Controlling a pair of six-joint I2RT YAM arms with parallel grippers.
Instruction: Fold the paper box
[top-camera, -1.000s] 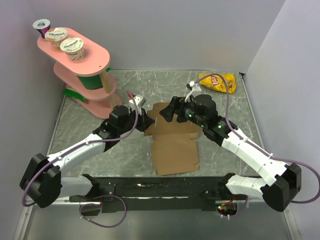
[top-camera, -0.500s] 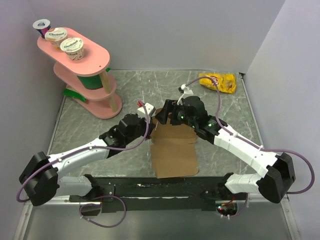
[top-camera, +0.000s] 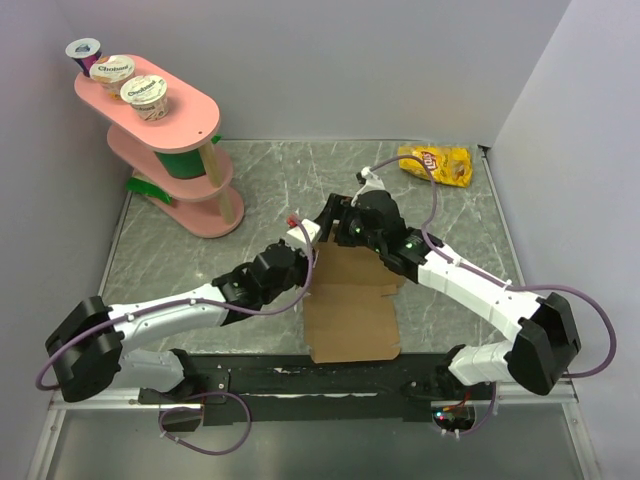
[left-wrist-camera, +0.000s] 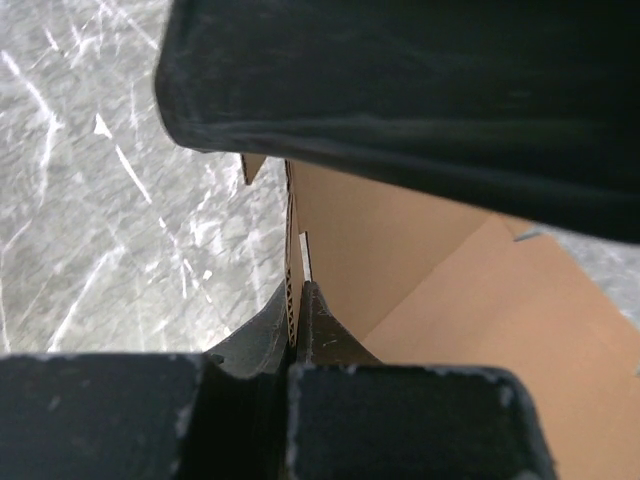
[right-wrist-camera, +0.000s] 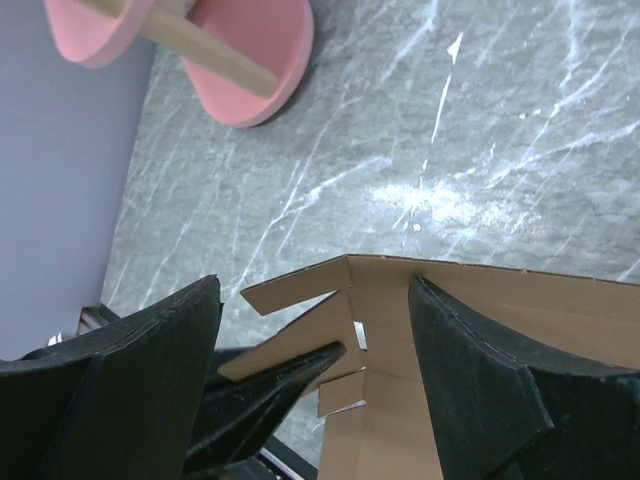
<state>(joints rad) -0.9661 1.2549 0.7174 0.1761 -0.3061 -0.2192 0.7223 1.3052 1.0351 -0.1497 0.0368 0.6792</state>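
The paper box is a brown cardboard sheet lying mid-table, with its far flaps raised. My left gripper is at the sheet's left edge, shut on an upright side flap. In the left wrist view the flap's corrugated edge stands pinched in the left gripper. My right gripper hangs over the box's far left corner. In the right wrist view the right gripper is open, straddling the folded corner flaps with a gap on each side. A left-gripper finger shows there on a flap.
A pink tiered shelf holding yogurt cups stands at the back left. A yellow chip bag lies at the back right. Grey walls close off the marble table on three sides.
The left gripper has slid right and nearer while holding the flap. The right gripper has moved left over the far corner and narrowed slightly. The box's far flaps now stand up.
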